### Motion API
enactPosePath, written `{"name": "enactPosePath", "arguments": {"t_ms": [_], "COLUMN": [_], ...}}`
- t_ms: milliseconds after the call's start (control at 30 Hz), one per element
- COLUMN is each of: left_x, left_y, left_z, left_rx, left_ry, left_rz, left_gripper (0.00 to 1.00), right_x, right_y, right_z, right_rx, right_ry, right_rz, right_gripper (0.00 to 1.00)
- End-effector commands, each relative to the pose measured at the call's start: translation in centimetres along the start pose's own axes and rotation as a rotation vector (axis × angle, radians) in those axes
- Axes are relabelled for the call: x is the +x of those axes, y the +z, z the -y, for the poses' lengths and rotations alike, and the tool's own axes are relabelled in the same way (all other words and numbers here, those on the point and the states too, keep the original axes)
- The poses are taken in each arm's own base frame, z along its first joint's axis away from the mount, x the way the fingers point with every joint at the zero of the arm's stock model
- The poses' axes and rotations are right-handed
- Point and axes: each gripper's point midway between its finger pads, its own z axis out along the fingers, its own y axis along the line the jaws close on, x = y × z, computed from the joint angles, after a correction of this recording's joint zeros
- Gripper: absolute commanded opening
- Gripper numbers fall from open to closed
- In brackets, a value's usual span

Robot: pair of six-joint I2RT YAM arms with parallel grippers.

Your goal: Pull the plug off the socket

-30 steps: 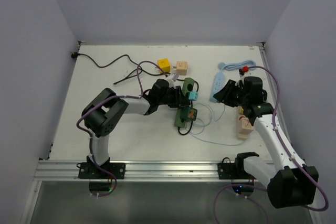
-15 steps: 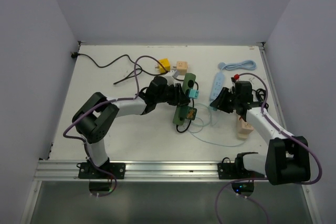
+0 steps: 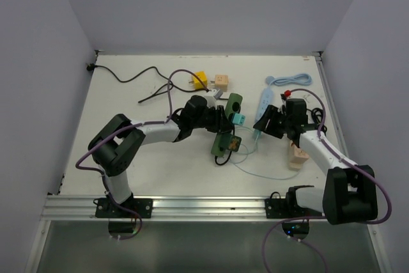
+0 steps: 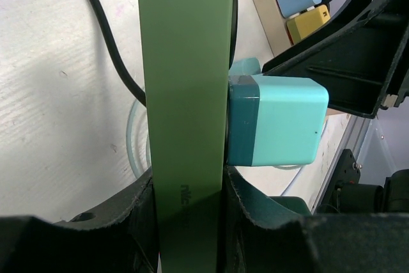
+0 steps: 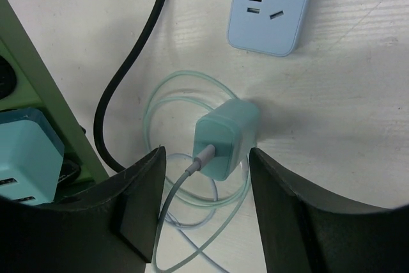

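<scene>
The dark green socket strip [image 3: 223,133] is held raised over mid-table, turned on its edge. My left gripper [image 3: 216,121] is shut on it; in the left wrist view the strip [image 4: 185,81] runs up between the jaws of my left gripper [image 4: 185,187]. A teal plug cube [image 3: 239,119] sticks out of the strip's right face, also seen in the left wrist view [image 4: 275,121]. My right gripper [image 3: 261,124] is open just right of the plug, apart from it. In the right wrist view the gripper [image 5: 208,180] is open, and the plug [image 5: 25,151] and strip [image 5: 38,75] sit at the left edge.
A small teal charger [image 5: 227,137] with a coiled pale cable lies on the table between my right fingers, ungripped. A light blue strip [image 5: 271,4], a black cable [image 5: 128,75], a beige strip [image 3: 296,153], and yellow [image 3: 199,79] and beige [image 3: 221,80] cubes lie around.
My left gripper has turned and shifted the green strip slightly to the right with the teal plug on it. My right gripper has moved down, closer to the table.
</scene>
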Motion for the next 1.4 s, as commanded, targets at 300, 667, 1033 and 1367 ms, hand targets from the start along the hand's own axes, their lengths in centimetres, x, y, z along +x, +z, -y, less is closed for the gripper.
{"name": "enactPosePath", "arguments": {"t_ms": [300, 667, 1033, 1367], "left_x": [-3.6, -4.1, -3.8, -3.6], "left_y": [-1.0, -1.4, -1.5, -0.9], "left_z": [4.7, 6.0, 6.8, 7.4], "left_rx": [0.096, 0.117, 0.131, 0.119], "left_ry": [0.102, 0.112, 0.125, 0.149], "left_rz": [0.096, 0.109, 0.102, 0.096], "left_gripper": [0.00, 0.00, 0.07, 0.00], "right_x": [-4.4, -2.6, -1.8, -1.2], "right_y": [-5.6, -4.8, -2.9, -2.6], "right_z": [-5.8, -9.9, -11.0, -11.2], "right_rx": [-0.179, -0.322, -0.324, -0.328], "right_ry": [-0.043, -0.080, -0.082, -0.075], "right_rz": [0.182, 0.099, 0.067, 0.052], "right_gripper": [0.84, 0.78, 0.67, 0.38]}}
